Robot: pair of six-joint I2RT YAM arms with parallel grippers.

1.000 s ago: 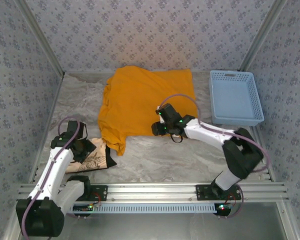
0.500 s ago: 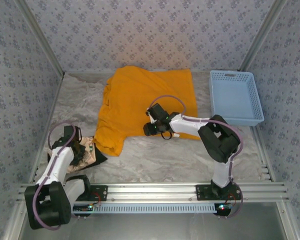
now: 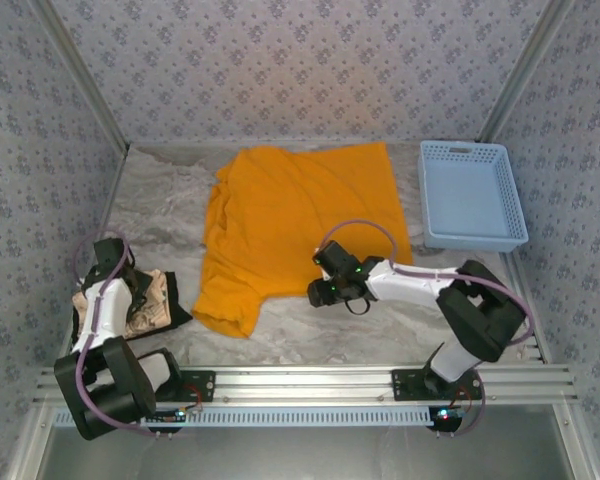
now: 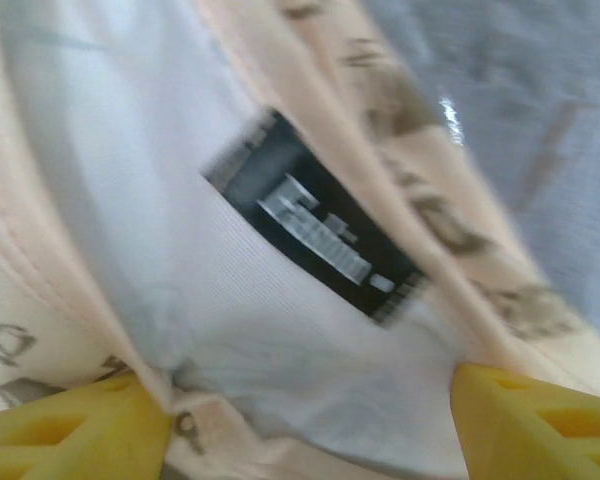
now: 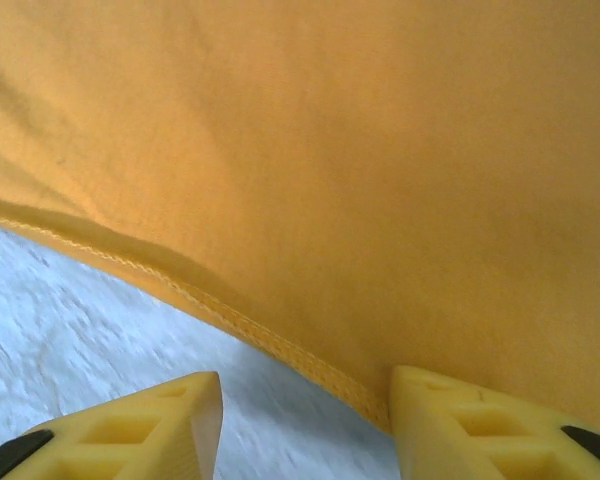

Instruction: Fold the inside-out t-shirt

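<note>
Grey-white marbled tabletop [image 3: 310, 325], patterned walls on 3 sides, aluminium rail [image 3: 300, 378] along the near edge.

Plain orange-yellow cotton t-shirt [image 3: 300, 210] lies mostly flat, centre to back of the table. Far edge sits close to the back wall. Right edge is just beside the light blue perforated plastic basket [image 3: 472, 195] with a narrow gap, not touching. Near-left corner is bunched and folded over.

Right gripper [image 5: 302, 400] is at the shirt's near hem, low over the table. Its 2 yellow fingers [image 5: 130, 430] are about half open and grip nothing. The stitched hem [image 5: 230, 320] runs diagonally just ahead of the tips, with bare table under the left one.

Left gripper [image 4: 310, 420] is at the near-left, over the crumpled beige cloth with dark line drawing [image 3: 150, 300]. Fingers are wide apart, with cloth and its black rectangular label [image 4: 315, 230] between them. The view is blurred, so I cannot tell if the pads touch.

Free room: bare table back-left between shirt and left wall, plus a strip between hem and rail.
</note>
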